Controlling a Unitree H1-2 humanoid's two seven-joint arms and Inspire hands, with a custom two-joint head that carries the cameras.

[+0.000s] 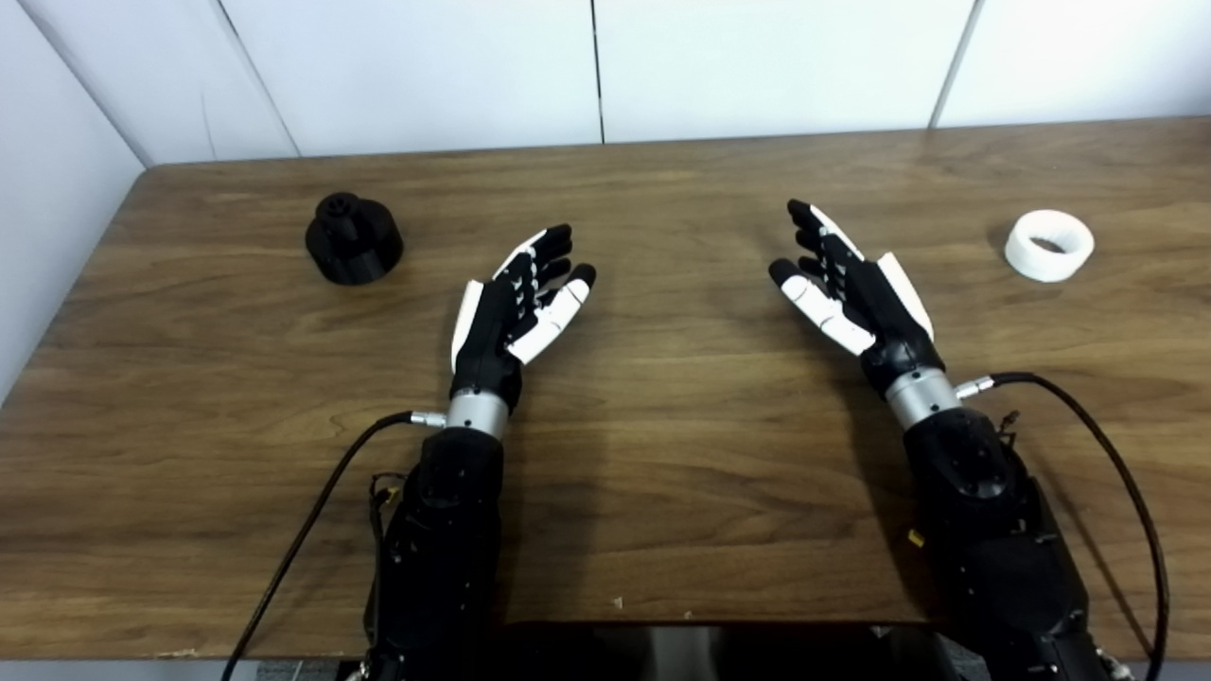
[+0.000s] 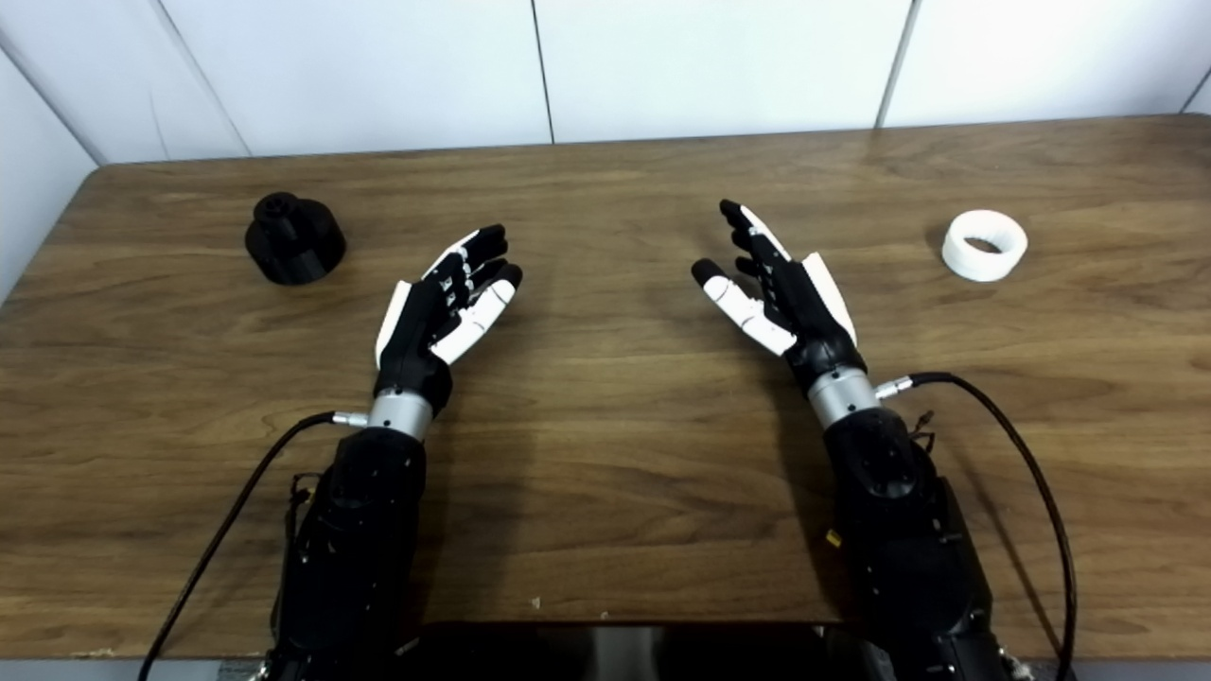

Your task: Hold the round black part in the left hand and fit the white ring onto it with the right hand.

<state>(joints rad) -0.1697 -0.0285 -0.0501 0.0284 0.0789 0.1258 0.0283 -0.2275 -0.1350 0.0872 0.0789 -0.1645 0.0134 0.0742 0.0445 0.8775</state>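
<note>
Left hand (image 1: 516, 307) empty, fingers extended; right hand (image 1: 856, 288) likewise

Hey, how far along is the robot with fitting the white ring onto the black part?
Nothing is done yet. The round black part sits on the wooden table to the far left, untouched, and the white ring lies far right. Both the left hand and right hand are open and empty over the middle. Still left: grasp each piece, then fit them together.
</note>
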